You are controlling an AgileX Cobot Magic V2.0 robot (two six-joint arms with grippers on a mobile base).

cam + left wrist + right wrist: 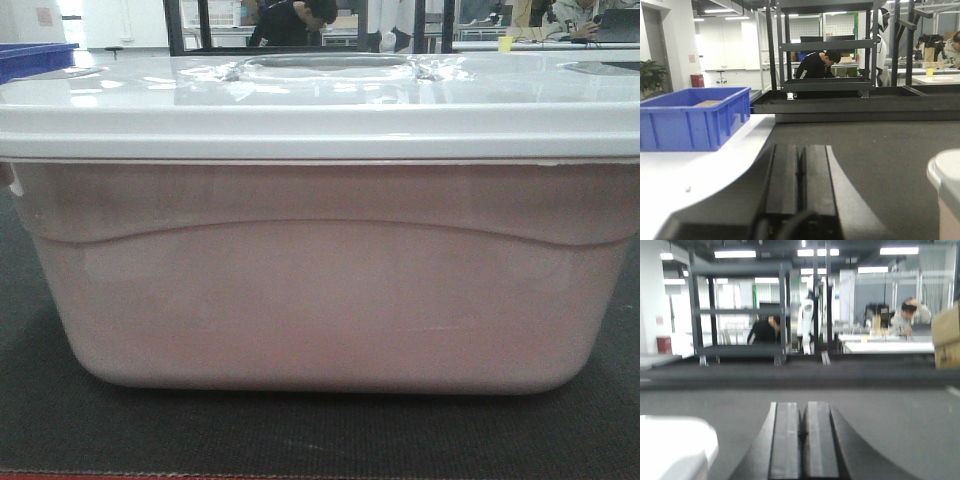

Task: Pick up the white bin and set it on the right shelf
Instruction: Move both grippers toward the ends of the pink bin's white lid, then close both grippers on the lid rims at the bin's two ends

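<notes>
1. Because the white bin [320, 290] fills the front view broadside, its long axis runs left to right across the robot. It rests on the dark-matted bench [300, 435].
2. In the left wrist view the left jaws are pressed together and empty, with the bin's lid corner [946, 172] just to their right.
3. The right jaws are likewise together, with the bin's corner [670, 445] low on their left. The bin therefore lies between both arms, neither clearly nearer.
4. The left wrist and front views show the blue crate [692, 117]. Dark racks [825, 47] stand beyond it, and the right shelf cannot be picked out.
</notes>
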